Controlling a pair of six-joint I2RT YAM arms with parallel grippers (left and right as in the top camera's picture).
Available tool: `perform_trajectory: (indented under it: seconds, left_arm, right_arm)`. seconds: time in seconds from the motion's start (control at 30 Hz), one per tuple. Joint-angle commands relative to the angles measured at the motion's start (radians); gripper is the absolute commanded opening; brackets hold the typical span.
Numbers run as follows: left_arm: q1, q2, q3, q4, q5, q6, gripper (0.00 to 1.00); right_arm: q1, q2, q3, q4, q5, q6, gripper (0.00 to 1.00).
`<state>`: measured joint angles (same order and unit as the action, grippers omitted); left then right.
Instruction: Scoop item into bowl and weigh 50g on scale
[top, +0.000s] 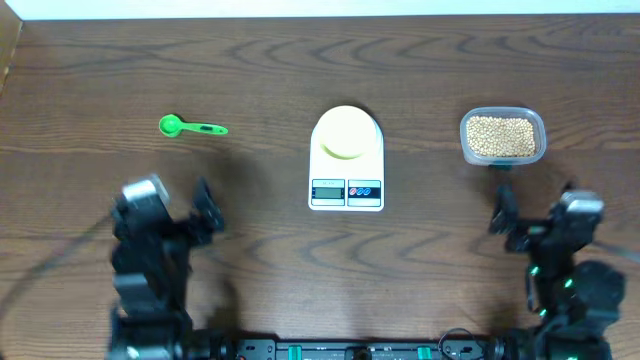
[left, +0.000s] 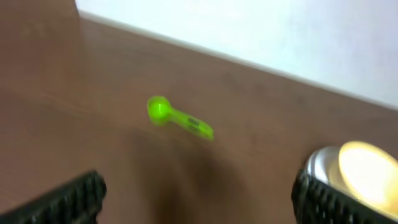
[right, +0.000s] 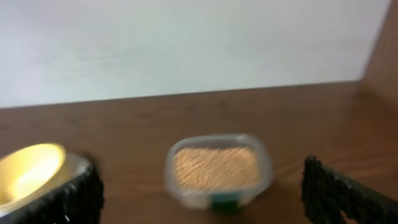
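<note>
The pale yellow-green bowl (top: 345, 133) sits on the white scale (top: 347, 185) at the table's middle; it also shows in the left wrist view (left: 367, 171) and the right wrist view (right: 30, 169). The tan beans (top: 500, 136) fill a clear plastic tub (top: 540, 128) at the right, seen blurred in the right wrist view (right: 216, 166). A green scoop (top: 190, 126) lies at the left, also in the left wrist view (left: 177, 117). My left gripper (top: 205, 205) is open and empty, near the front left. My right gripper (top: 503, 212) is open and empty, in front of the tub.
The table's far edge meets a white wall behind the objects. A wooden side panel (right: 382, 50) rises at the right.
</note>
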<state>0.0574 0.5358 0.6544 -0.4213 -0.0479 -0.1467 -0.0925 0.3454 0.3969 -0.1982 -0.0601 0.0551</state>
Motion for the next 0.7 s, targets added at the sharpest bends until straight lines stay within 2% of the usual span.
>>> perform_trajectory:
  seconds: [0.0, 0.17, 0.27, 0.37, 0.5, 0.6, 0.67]
  left_arm:
    - [0.004, 0.258, 0.272, -0.046, -0.096, 0.095, 0.98]
    - [0.004, 0.539, 0.552, -0.031, -0.099, 0.093, 0.98]
    - [0.004, 0.63, 0.631, 0.005, -0.091, 0.068, 0.98]
    - [0.004, 0.661, 0.638, 0.006, -0.092, 0.064, 0.98]
    - [0.013, 0.685, 0.638, -0.063, -0.141, 0.106, 0.98]
    - [0.079, 0.725, 0.638, -0.137, -0.144, 0.106, 0.98]
    - [0.153, 0.78, 0.638, -0.169, -0.13, 0.105, 0.98]
  right_arm:
    - [0.001, 0.252, 0.209, 0.004, 0.111, -0.102, 0.99]
    - [0.009, 0.595, 0.539, 0.002, 0.075, -0.101, 0.99]
    - [0.037, 0.759, 0.713, -0.048, 0.069, -0.103, 0.99]
    - [0.079, 0.896, 0.848, -0.181, 0.069, -0.14, 0.99]
    - [0.128, 1.018, 0.921, -0.259, 0.068, -0.153, 0.99]
    - [0.143, 1.072, 0.921, -0.259, 0.04, -0.127, 0.99]
    - [0.146, 1.095, 0.921, -0.259, -0.054, -0.083, 0.99]
